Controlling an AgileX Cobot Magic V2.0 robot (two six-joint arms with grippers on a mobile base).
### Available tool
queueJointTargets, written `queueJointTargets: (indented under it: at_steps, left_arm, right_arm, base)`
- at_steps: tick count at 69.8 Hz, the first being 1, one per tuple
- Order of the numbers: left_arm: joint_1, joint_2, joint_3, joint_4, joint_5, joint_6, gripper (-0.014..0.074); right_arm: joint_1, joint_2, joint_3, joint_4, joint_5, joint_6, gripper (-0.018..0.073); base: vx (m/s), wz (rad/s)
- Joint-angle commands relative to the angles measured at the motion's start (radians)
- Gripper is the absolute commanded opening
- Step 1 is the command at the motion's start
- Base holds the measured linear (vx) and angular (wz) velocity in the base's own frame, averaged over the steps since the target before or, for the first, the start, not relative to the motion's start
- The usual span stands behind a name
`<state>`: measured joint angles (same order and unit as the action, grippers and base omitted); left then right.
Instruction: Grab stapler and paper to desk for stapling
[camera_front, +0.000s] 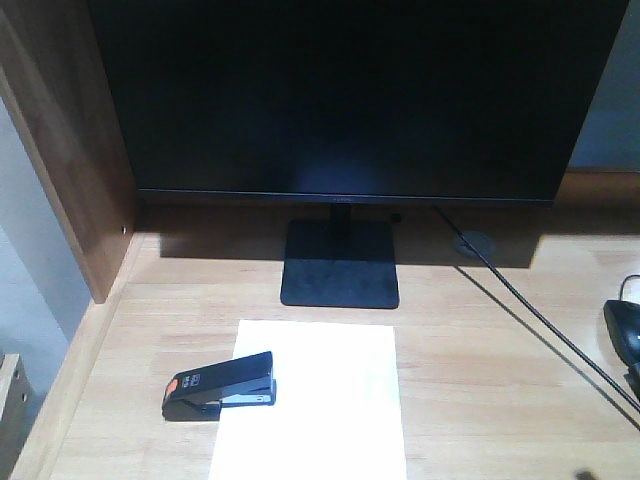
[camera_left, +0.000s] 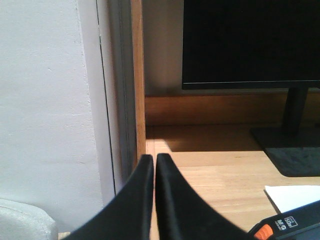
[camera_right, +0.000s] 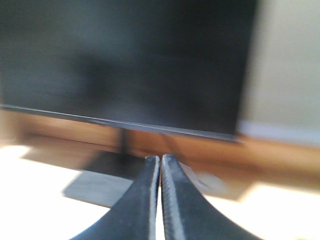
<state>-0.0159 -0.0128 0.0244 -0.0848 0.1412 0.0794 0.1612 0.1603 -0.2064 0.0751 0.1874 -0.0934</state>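
The paper (camera_front: 315, 400) is lying flat on the desk (camera_front: 480, 340) with the stapler (camera_front: 220, 385) resting across its left edge, while both the left gripper (camera_left: 154, 162) and the right gripper (camera_right: 160, 162) are sitting pinched closed and holding nothing, so seemingly nothing is remaining.

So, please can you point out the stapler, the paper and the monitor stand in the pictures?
stapler (camera_front: 222, 386): front-facing view, middle of its black top arm.
paper (camera_front: 330, 400): front-facing view, bare centre of the white sheet.
monitor stand (camera_front: 340, 265): front-facing view, middle of its flat black base plate.
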Motion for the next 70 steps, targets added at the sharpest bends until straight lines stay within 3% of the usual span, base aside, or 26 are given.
queueJointTargets:
  at_steps: [1,14,21,45,70]
  left_arm:
    - [-0.001,-0.015,0.010,-0.012,-0.080,-0.009,-0.0006]
    - [-0.001,-0.015,0.010,-0.012,-0.080,-0.009,-0.0006]
    - [-0.001,-0.015,0.010,-0.012,-0.080,-0.009,-0.0006]
    - [-0.001,-0.015,0.010,-0.012,-0.080,-0.009,-0.0006]
    - [-0.001,-0.015,0.010,-0.012,-0.080,-0.009,-0.0006]
  right_arm:
    - [-0.078,-0.007,0.004,-0.012,-0.057,0.011,-0.0006]
    - [-0.204,-0.113,0.122,-0.002,-0.079,0.014,-0.0006]
    - [-0.233,-0.161,0.175,-0.008,-0.081,0.014,-0.0006]
    - [-0.231,-0.180,0.238,-0.089,-0.135,0.014,-0.0006]
    - [-0.231,-0.180,0.238,-0.085,-0.156,0.014,-0.0006]
  base:
    - [0.00,0.00]
    - [0.00,0.00]
    - [0.00,0.00]
    - [0.00,0.00]
    - [0.00,0.00]
